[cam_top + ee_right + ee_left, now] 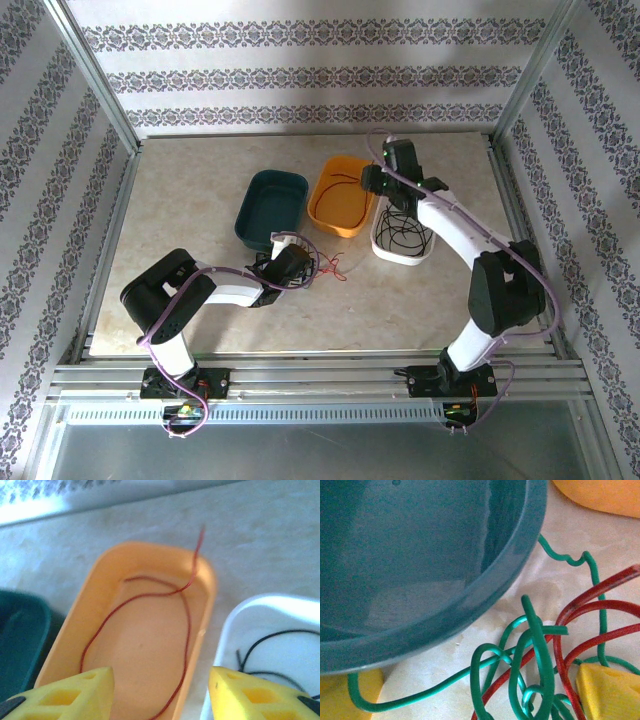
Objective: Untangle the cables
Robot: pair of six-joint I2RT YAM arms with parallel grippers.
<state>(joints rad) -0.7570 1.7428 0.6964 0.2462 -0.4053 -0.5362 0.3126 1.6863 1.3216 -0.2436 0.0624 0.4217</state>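
Observation:
A green cable (542, 657) and a red cable (610, 603) lie knotted together on the table beside the teal tray (420, 555). My left gripper (485, 700) is open right over this tangle (322, 266), a yellow finger on either side of it. Another red cable (187, 640) lies looped in the orange tray (140, 650), one end sticking over the far rim. A black cable (250, 650) is coiled in the white tray (235, 625). My right gripper (162, 695) hangs open and empty above the gap between these two trays.
The teal tray (262, 200), orange tray (330, 210) and white tray (400, 258) stand in a row at mid-table. Patterned walls and metal frame rails enclose the table. Bare tabletop lies to the far left and near right.

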